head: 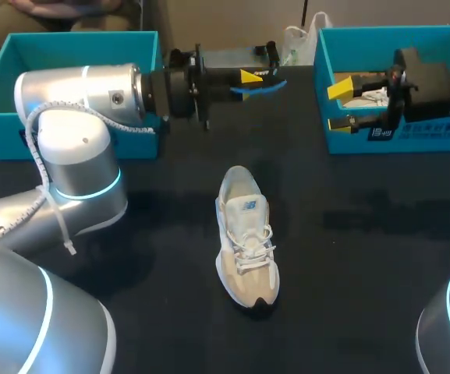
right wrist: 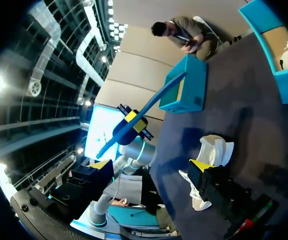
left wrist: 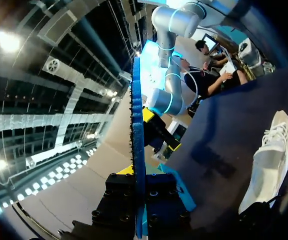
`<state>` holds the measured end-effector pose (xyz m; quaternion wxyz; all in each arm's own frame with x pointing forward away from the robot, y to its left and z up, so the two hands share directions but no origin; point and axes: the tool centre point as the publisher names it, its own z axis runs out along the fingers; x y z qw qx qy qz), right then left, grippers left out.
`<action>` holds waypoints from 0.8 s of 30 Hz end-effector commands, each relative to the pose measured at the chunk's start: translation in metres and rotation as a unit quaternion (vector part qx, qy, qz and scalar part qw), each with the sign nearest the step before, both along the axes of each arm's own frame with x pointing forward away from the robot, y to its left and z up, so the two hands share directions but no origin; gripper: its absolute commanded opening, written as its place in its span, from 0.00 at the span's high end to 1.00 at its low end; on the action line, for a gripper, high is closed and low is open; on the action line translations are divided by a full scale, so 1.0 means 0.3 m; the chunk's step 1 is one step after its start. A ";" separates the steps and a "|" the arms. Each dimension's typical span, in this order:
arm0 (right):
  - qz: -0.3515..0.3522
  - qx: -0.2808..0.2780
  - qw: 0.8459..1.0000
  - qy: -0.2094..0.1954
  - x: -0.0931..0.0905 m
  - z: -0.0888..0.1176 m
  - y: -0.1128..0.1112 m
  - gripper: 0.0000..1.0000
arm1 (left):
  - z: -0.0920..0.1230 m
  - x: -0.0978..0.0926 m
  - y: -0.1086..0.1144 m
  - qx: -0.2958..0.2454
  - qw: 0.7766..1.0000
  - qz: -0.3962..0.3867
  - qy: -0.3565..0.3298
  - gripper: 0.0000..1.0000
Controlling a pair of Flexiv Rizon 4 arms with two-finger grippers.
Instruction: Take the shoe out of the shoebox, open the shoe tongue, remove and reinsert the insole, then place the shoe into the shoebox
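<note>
Shoe (head: 246, 238) stands on its sole in the middle of the black table (head: 365, 257), outside both boxes. Its toe points toward the near edge and its heel toward the far one, with laces across the top. Its inside cannot be made out from above.

The left gripper (head: 254, 80) hangs over the far middle of the table, well beyond the heel, its fingers clamped on the blue insole (head: 275, 84). In the left wrist view the insole shows edge-on, a thin blue strip running out from between the black fingers, and the yellow tips are mostly hidden behind it.

The right gripper (head: 340, 107) sits at the left wall of the right teal box (head: 443, 134), at far right. Its fingers are spread wide with nothing between them, and the right wrist view shows both yellow tips well apart. Something white lies in that box, partly covered by the gripper — what it is cannot be told.

The left teal box (head: 76, 37) stands at far left, its right side hidden behind the left arm (head: 76, 93) and its contents out of sight. Which box is the lid cannot be told either.
</note>
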<state>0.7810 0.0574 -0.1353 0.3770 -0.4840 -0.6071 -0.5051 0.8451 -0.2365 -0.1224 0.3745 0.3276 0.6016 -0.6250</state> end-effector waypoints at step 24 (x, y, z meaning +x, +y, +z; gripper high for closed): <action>0.000 -0.001 1.000 0.000 0.001 -0.001 0.003 0.00 | -0.048 -0.010 -0.030 0.029 0.948 0.063 -0.309 1.00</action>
